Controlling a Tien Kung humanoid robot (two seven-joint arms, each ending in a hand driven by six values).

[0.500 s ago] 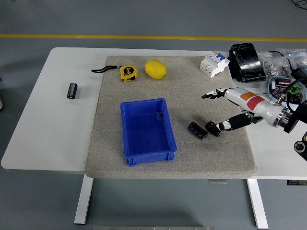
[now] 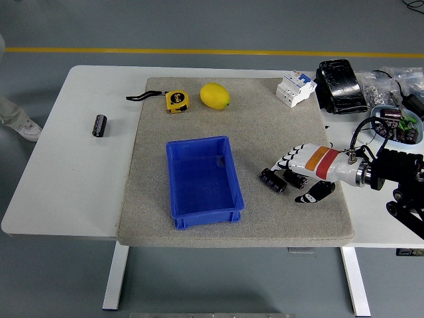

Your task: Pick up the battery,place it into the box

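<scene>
The right hand [image 2: 298, 173] partly hides a battery [image 2: 293, 177].

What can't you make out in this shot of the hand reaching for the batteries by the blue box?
- Head view: the right hand covers the second battery, so any grip cannot be confirmed; the battery beside it shows.
- The dark speck inside the blue box is too small to identify.
- The left arm is outside the frame.
- A person's shoe is cut off by the left edge.

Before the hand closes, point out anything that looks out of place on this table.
One battery lies alone on the bare white table, left of the grey mat, far from the battery by the right hand. Nothing looks spilled or damaged.
</scene>
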